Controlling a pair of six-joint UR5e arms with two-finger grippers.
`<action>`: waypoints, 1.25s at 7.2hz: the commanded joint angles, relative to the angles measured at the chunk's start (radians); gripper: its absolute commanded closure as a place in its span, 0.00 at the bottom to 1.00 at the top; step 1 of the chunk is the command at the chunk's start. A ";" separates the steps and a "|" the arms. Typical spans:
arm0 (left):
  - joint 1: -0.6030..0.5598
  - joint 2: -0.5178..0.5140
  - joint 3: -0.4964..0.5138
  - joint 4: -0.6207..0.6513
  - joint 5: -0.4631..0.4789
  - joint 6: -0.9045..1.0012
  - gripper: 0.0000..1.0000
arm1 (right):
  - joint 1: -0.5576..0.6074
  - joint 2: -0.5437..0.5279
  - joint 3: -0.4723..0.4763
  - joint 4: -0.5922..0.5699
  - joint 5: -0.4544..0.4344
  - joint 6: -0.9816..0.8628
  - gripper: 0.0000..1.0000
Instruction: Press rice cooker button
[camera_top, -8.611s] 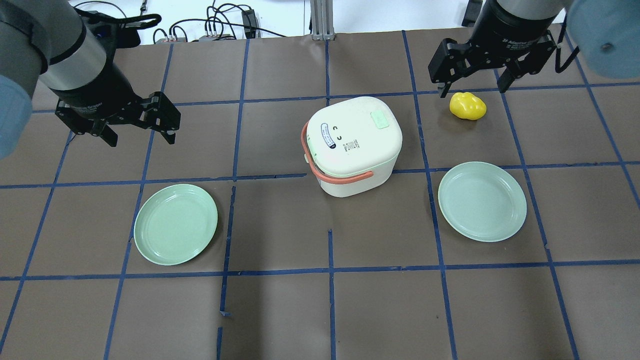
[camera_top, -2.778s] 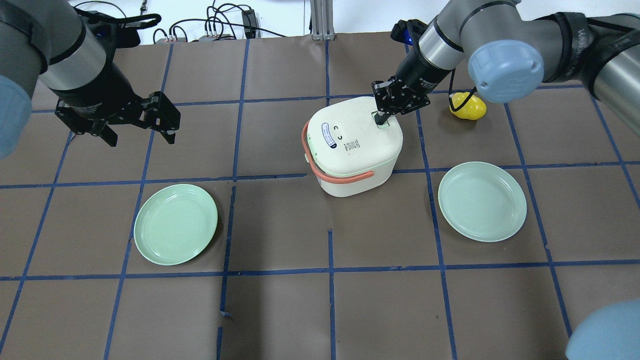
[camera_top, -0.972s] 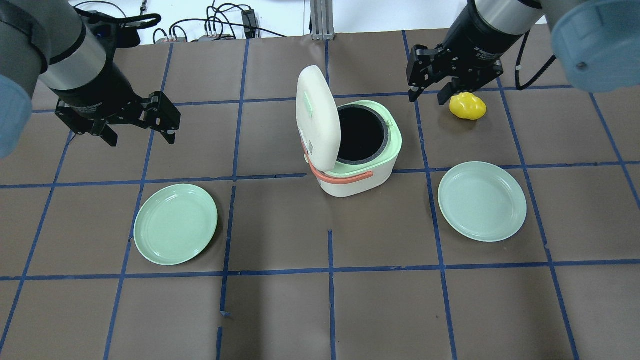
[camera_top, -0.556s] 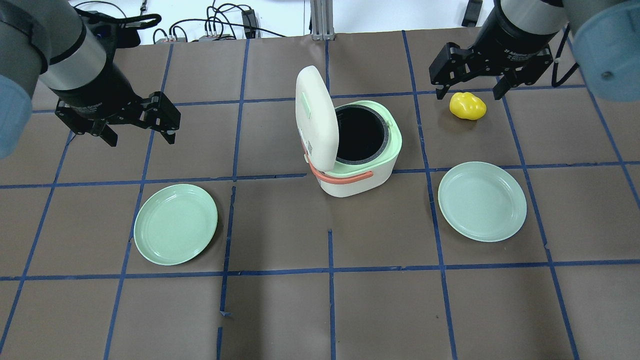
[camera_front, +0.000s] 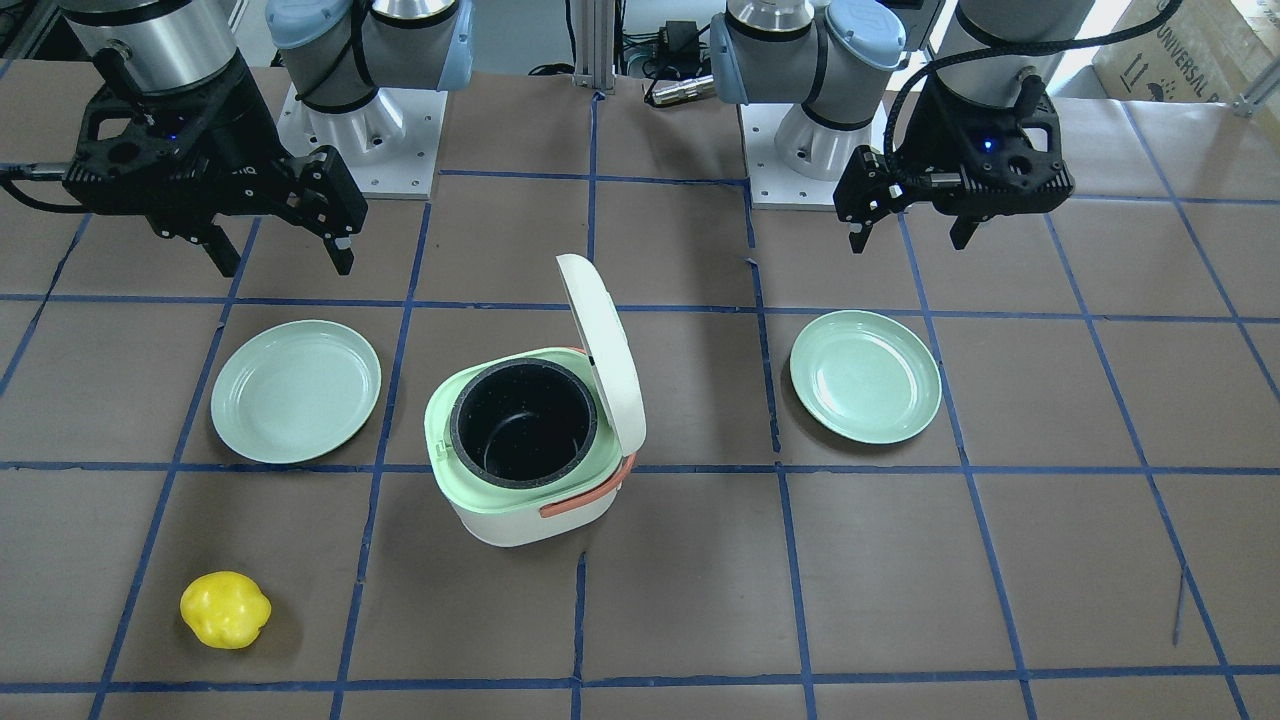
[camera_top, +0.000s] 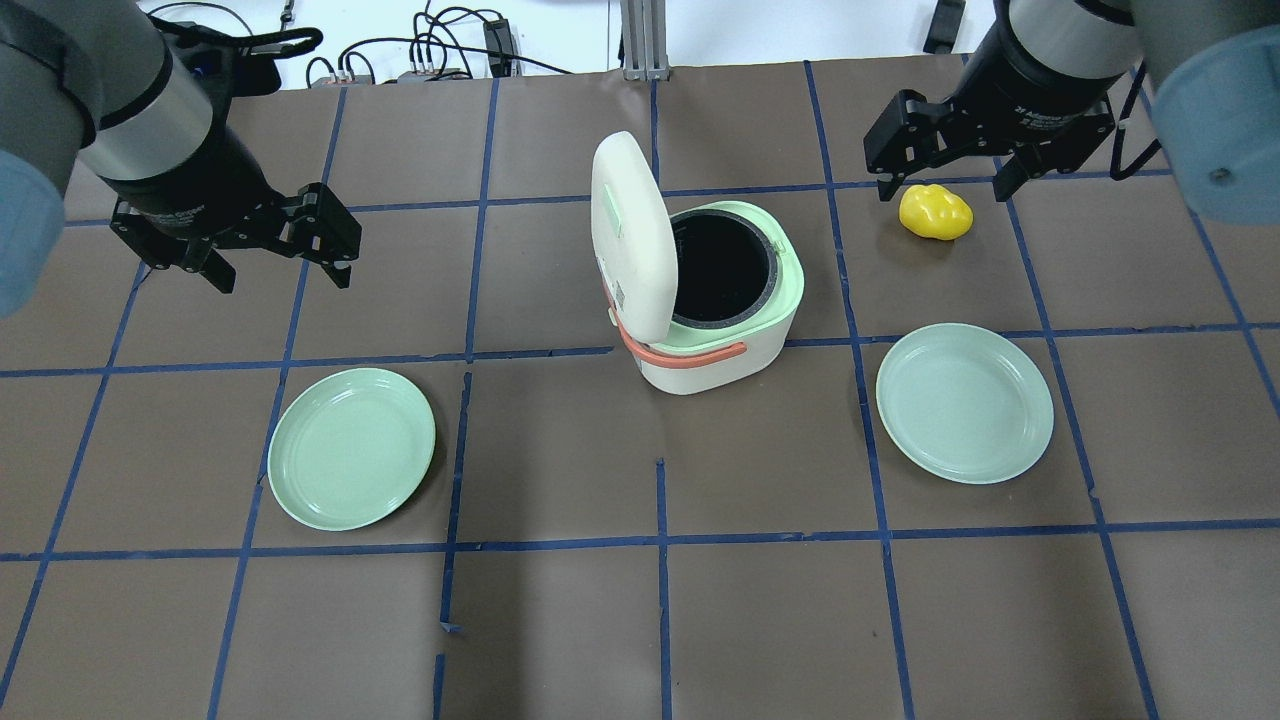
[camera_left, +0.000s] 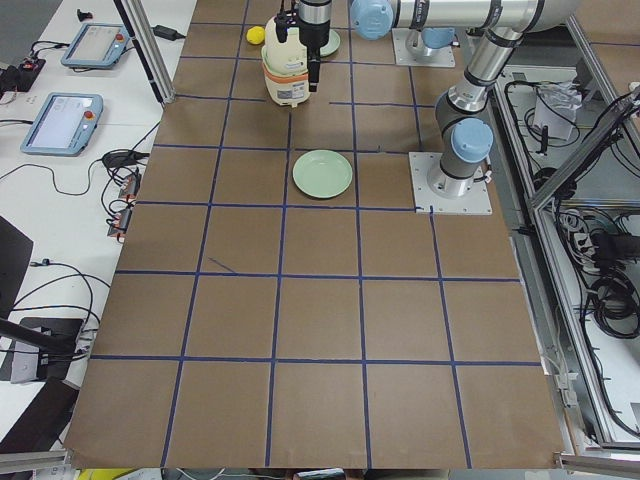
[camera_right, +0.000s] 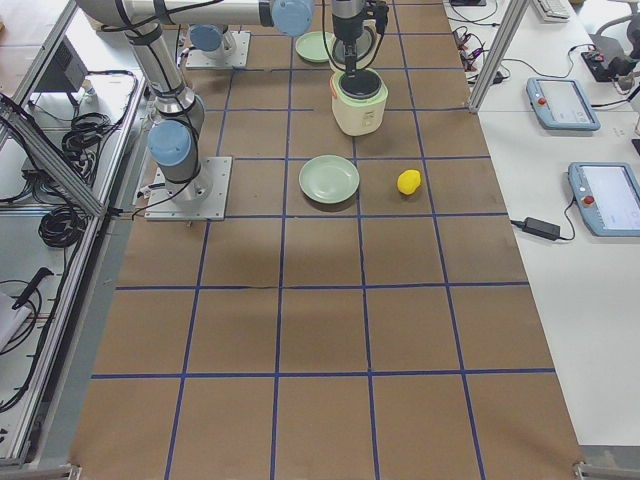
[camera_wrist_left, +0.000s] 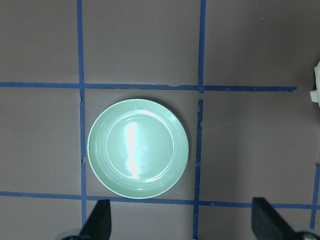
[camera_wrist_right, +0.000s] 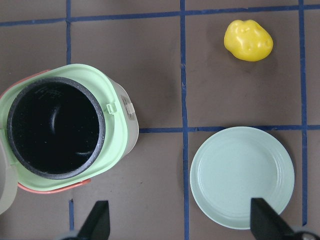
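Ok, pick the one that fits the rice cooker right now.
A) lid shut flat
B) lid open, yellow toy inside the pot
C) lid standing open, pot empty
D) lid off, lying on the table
C: the lid stands up on its hinge, and the dark pot beside it shows nothing inside.

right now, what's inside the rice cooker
The rice cooker has its lid standing open. Inside sits a black inner pot; its floor looks bare, with no rice or food. Anything beneath the pot is covered.
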 joint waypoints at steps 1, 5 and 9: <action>0.000 0.000 0.000 0.000 0.000 0.000 0.00 | 0.000 0.021 -0.021 -0.021 0.000 0.001 0.00; 0.000 0.002 0.000 0.000 0.000 0.000 0.00 | 0.000 0.014 -0.013 0.130 -0.003 0.011 0.00; 0.000 0.000 0.000 0.000 0.000 0.000 0.00 | 0.002 0.011 -0.010 0.147 -0.016 -0.012 0.00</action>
